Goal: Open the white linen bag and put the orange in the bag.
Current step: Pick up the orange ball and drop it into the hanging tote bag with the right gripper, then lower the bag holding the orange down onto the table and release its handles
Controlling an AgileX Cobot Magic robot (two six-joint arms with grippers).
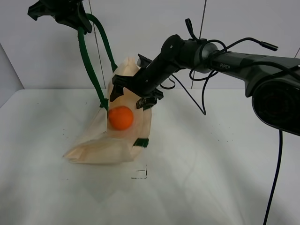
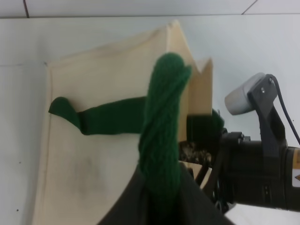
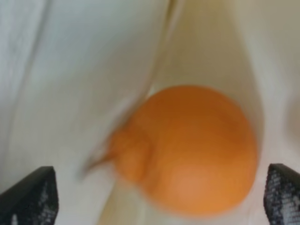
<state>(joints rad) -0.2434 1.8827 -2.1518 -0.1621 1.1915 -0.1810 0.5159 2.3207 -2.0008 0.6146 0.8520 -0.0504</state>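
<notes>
While the right gripper (image 1: 133, 95) hung wide open, the orange (image 1: 121, 117) lay straight below its jaws, in the mouth of the white linen bag (image 1: 101, 151). Left gripper (image 1: 77, 22), clamped on the green handle (image 1: 89, 65), held it high.

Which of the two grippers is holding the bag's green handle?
The left gripper, raised high, is shut on the green handle. The right gripper stands open above the orange, gripping nothing.
</notes>
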